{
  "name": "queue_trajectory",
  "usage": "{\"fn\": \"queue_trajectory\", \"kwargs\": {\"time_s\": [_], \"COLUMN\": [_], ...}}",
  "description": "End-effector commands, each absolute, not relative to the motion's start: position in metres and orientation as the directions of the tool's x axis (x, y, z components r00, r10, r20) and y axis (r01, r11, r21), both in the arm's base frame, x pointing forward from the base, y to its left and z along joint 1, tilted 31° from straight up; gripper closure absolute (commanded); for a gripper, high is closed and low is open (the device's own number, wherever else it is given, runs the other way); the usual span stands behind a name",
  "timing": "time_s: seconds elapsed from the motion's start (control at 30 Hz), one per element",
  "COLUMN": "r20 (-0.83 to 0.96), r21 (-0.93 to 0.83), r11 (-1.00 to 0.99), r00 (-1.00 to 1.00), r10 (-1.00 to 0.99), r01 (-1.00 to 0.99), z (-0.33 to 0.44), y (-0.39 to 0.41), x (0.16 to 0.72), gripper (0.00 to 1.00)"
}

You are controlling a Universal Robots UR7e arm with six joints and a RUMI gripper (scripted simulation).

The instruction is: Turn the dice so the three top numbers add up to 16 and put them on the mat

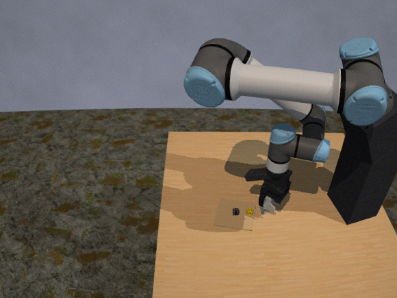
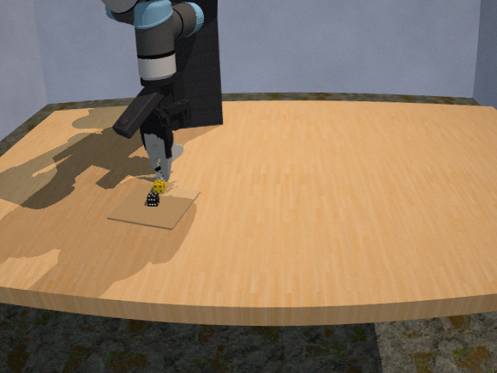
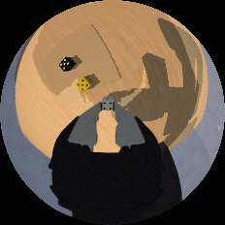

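Note:
A black die with white pips (image 1: 235, 212) (image 2: 152, 199) (image 3: 67, 63) sits on the thin tan mat (image 1: 223, 218) (image 2: 133, 215) (image 3: 99, 48). A yellow die with dark pips (image 1: 250, 211) (image 2: 158, 186) (image 3: 83, 83) sits on the mat near its robot-side edge, apart from the black one. My gripper (image 1: 263, 212) (image 2: 161, 175) (image 3: 108, 103) is low, just past that edge beside the yellow die. It is shut on a grey-white die (image 3: 108, 103), held between the fingertips. The fingers hide this die in the top view. I cannot read all the top faces surely.
The wooden table (image 1: 274, 261) (image 2: 321, 211) extends around the mat. The black robot pedestal (image 1: 363, 182) (image 2: 194, 82) stands behind the gripper. Arm shadows fall across the mat and the table.

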State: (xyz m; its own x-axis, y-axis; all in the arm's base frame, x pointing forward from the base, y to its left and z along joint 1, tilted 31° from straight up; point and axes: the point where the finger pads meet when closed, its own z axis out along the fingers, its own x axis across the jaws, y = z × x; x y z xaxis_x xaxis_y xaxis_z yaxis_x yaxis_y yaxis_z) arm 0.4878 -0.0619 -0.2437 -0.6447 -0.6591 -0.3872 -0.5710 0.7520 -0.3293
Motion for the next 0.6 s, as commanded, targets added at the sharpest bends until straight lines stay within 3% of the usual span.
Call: {"fn": "queue_trajectory", "kwargs": {"time_s": [0.0,0.57], "r20": [-0.387,-0.387], "r21": [-0.33,-0.33], "r11": [0.752,0.752], "r00": [-0.645,-0.645], "r10": [-0.659,-0.659], "r01": [-0.571,-0.571], "z": [-0.243,-0.229], "y": [-0.062,-0.062], "x": [0.488,0.48], "gripper": [0.97,0.97]}}
